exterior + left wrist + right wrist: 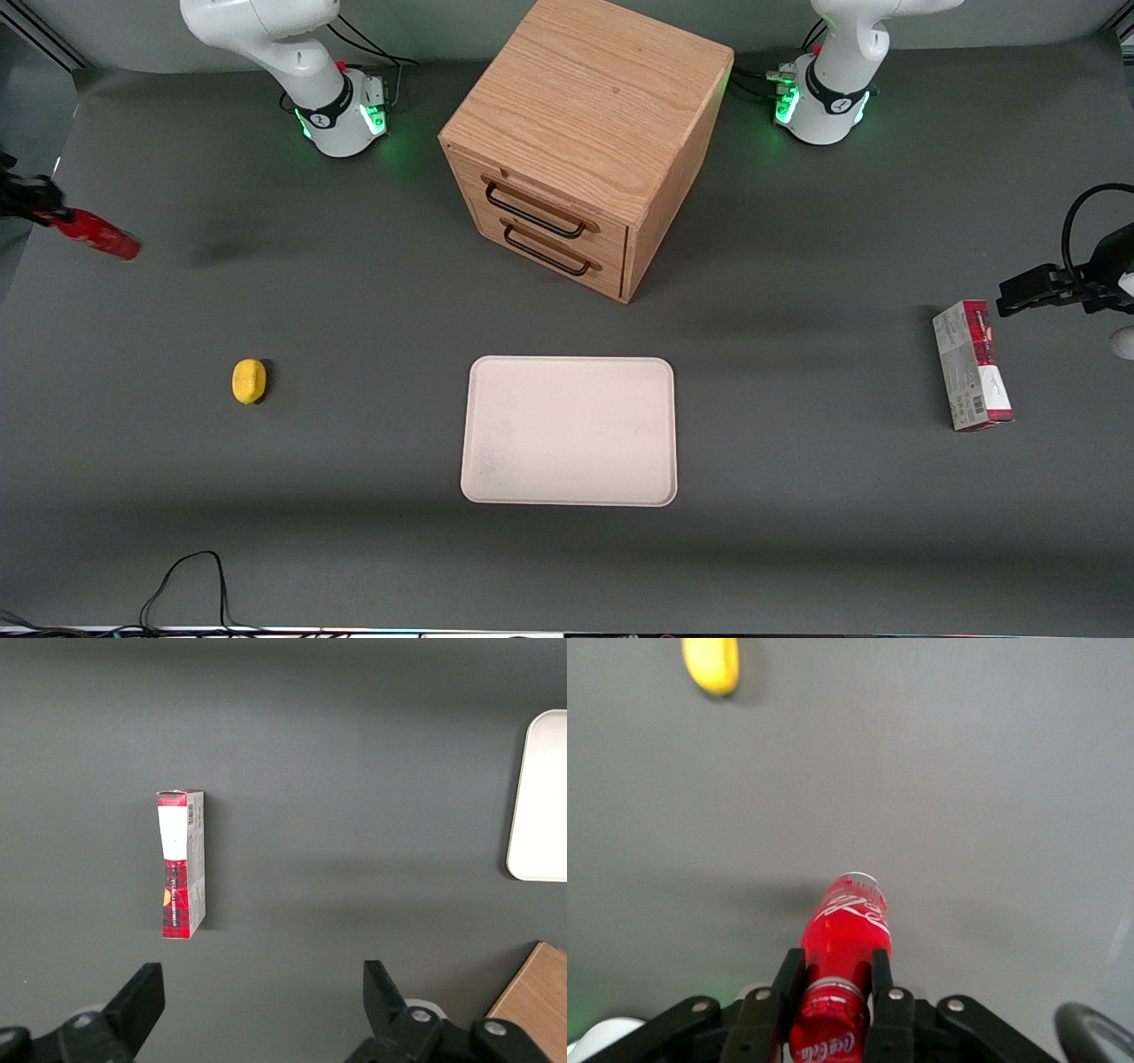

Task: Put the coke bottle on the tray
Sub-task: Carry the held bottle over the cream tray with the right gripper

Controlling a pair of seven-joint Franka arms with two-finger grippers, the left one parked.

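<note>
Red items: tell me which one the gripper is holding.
The coke bottle: the slim red bottle clamped by its neck in the gripper, off the table at the working arm's end. The red-and-white carton lies untouched toward the parked arm's end.

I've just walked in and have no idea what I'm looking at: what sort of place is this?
Probably a robot test bench in a lab. Two white arms stand on a grey table with staged props: a wooden drawer cabinet, a tray, and a coke bottle clamped in the gripper at the working arm's end.
</note>
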